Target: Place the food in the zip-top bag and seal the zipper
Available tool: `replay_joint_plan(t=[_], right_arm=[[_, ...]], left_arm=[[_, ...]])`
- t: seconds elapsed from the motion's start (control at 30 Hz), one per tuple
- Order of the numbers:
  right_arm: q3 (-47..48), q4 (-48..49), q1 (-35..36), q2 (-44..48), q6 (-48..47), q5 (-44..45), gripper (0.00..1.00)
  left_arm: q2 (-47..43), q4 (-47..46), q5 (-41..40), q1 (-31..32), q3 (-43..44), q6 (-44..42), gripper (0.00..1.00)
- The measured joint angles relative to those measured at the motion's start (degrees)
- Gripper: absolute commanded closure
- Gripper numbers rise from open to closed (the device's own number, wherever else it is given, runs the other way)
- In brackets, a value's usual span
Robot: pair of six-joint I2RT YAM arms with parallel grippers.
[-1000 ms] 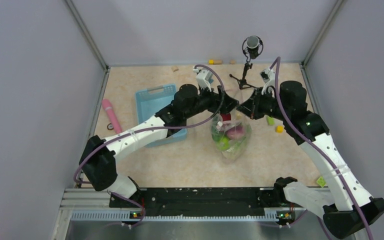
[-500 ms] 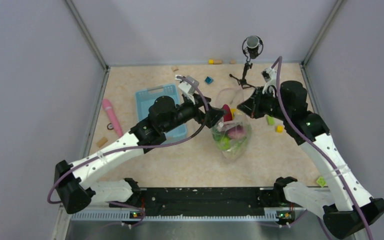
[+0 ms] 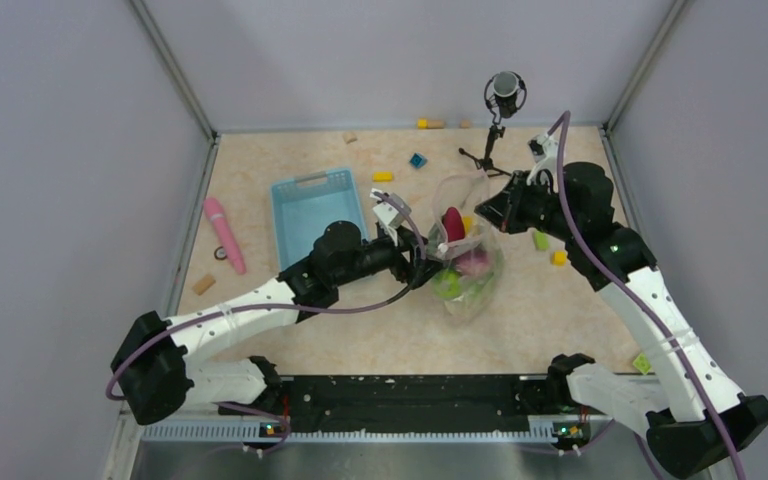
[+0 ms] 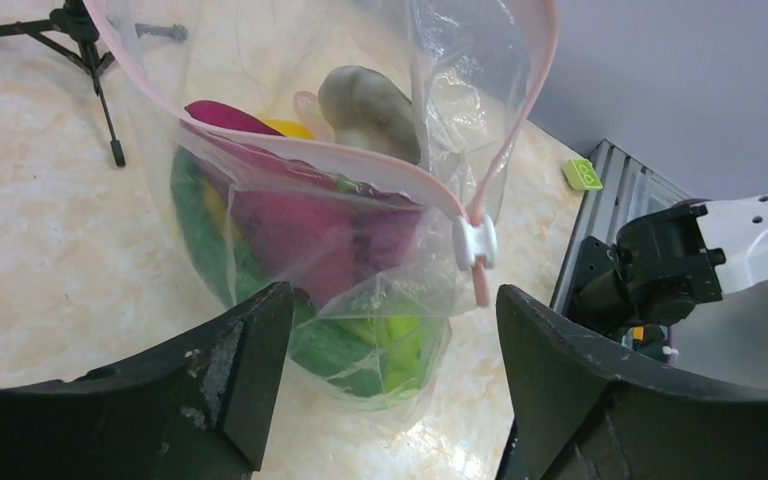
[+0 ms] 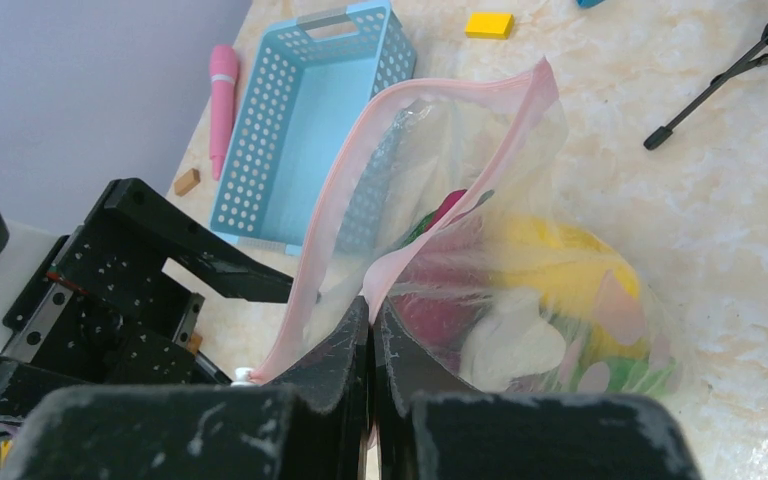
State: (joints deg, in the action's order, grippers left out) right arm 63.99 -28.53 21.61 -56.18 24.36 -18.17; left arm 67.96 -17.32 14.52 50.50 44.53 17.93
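Note:
The clear zip-top bag (image 3: 468, 272) stands on the table with its mouth up and gaping. Its pink zipper (image 4: 290, 150) runs round the mouth to a white slider (image 4: 475, 243). The food (image 4: 290, 225) is inside: green leaves, a red-purple piece, something yellow and a dull green piece on top. My right gripper (image 5: 372, 305) is shut on the zipper edge at the bag's far right and holds it up. The left gripper (image 4: 392, 310) is open, up at the near left corner of the bag's mouth, with the white slider just ahead of its fingers.
A light blue basket (image 3: 310, 205) sits left of the left arm, with a pink stick (image 3: 224, 233) beyond it. A small tripod (image 3: 495, 140) stands behind the bag. Loose blocks lie about: yellow (image 3: 383, 177), blue (image 3: 417, 160), green (image 3: 540, 240).
The left arm has drawn back from the bag's top toward the near left and dropped a little. The bag's mouth now stands open. The right gripper has kept its hold.

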Motion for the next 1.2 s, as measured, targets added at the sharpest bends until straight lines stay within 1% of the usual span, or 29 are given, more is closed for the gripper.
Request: replay_joint_plan(t=[0.13, 0.33, 0.47, 0.6, 0.67, 0.7, 0.83, 0.87, 1.0, 1.07, 1.1, 1.2], right_arm=[[-0.24, 0.28, 0.0, 0.04, 0.85, 0.7, 1.0], [-0.26, 0.26, 0.0, 0.55, 2.29, 2.14, 1.0], [-0.26, 0.11, 0.0, 1.01, 2.78, 3.67, 1.0], [-0.26, -0.02, 0.0, 1.18, 3.19, 4.87, 1.0], [-0.26, -0.22, 0.0, 1.46, 3.3, 5.18, 1.0], [-0.26, -0.31, 0.0, 1.62, 3.32, 5.33, 1.0], [-0.26, -0.85, 0.0, 2.29, 3.28, 6.25, 1.0], [-0.26, -1.05, 0.0, 2.47, 3.13, 6.32, 0.98], [-0.26, -1.27, 0.0, 2.93, -0.13, 4.35, 0.75], [-0.26, -0.9, 0.0, 3.39, -2.71, 2.21, 0.53], [-0.26, -0.55, 0.0, 3.74, -3.82, 1.01, 0.43], [-0.46, 2.05, 0.0, 5.66, -6.8, -1.84, 0.2]], left_arm=[[2.1, -4.28, -0.44, 0.24, -0.37, 0.13, 0.31], [3.74, -10.03, -2.27, 1.46, -0.83, -0.98, 0.51], [4.2, -11.21, -3.06, 2.05, -0.85, -2.34, 0.66], [4.2, -12.22, -3.5, 2.16, -1.01, -3.41, 0.85], [4.2, -12.63, -3.43, 2.16, -1.09, -3.69, 0.97], [4.2, -12.72, -3.37, 2.19, -1.09, -4.0, 1.0], [4.15, -13.09, -2.6, 2.21, -1.09, -4.87, 1.0], [4.04, -13.11, -2.16, 2.23, -1.14, -5.44, 1.0], [2.23, -12.94, -0.85, 2.32, -2.12, -9.27, 1.0], [1.09, -12.2, -0.83, 2.32, -2.27, -12.02, 1.0], [0.66, -11.8, -0.85, 2.32, -2.21, -13.86, 1.0], [0.07, -7.04, -0.85, 2.27, 0.09, -20.35, 1.0]])
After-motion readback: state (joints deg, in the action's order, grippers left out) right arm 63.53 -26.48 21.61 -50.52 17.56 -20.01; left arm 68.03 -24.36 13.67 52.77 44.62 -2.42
